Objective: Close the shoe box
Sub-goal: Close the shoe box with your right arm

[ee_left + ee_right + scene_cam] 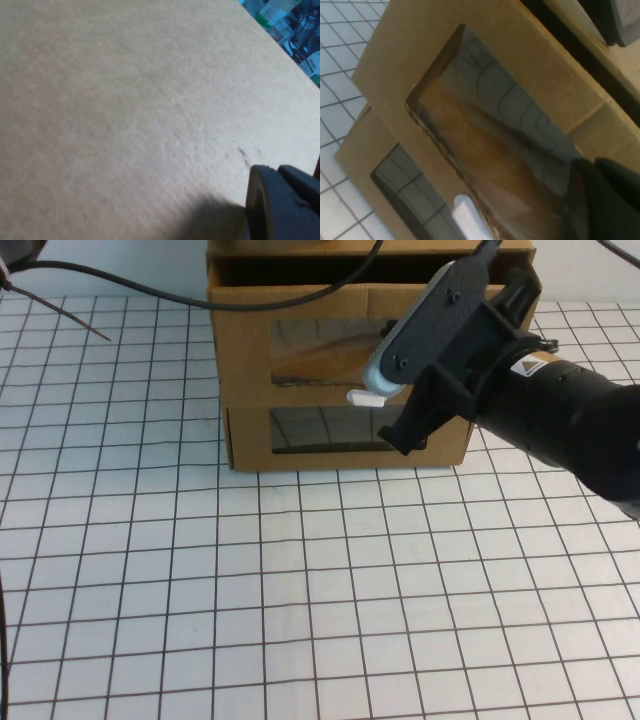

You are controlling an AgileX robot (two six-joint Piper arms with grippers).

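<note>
Against the shoe box front (window dark), right gripper; left gripper on cardboard.

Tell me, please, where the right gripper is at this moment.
In the high view the right gripper reaches in from the right, in front of the shoe box, beside its white pull tab.

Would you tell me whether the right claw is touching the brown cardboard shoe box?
Cannot tell: in the high view the right claw overlaps the brown cardboard shoe box, hiding any contact.
</note>
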